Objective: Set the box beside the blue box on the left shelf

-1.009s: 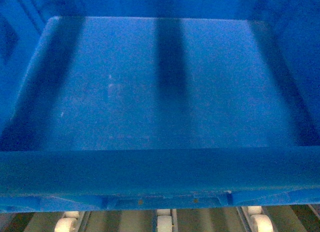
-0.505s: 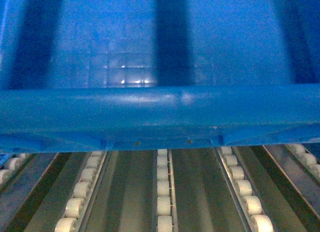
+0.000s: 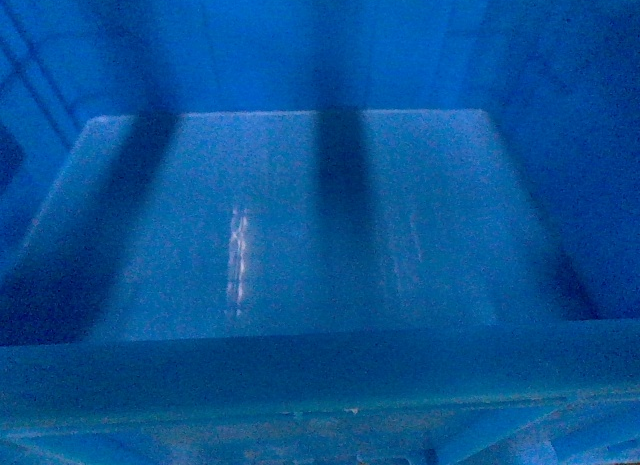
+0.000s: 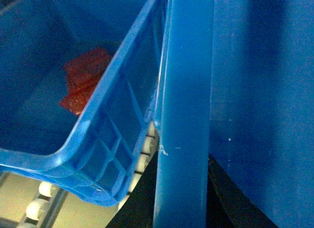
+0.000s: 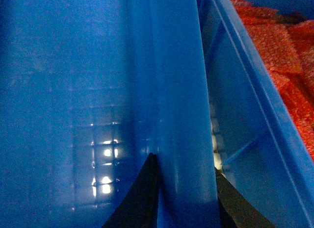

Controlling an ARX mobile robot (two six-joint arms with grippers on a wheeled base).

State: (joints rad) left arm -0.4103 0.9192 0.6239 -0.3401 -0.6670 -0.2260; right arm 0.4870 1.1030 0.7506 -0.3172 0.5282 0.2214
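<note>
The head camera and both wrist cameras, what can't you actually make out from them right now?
- Head view: the box fills the frame, hiding the left shelf and both arms.
- Left wrist view: the box rim covers most of the left gripper; only dark finger parts flank it. The red item in the neighbouring crate is too blurred to identify.
- Right wrist view: the right gripper is cut off by the bottom edge. The red packets are too blurred to read.

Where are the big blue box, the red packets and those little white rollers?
box (image 3: 300,235), head view, its bare floor
red packets (image 5: 289,66), right wrist view, inside the neighbouring crate
white rollers (image 4: 37,208), left wrist view, several wheels under the crate
</note>
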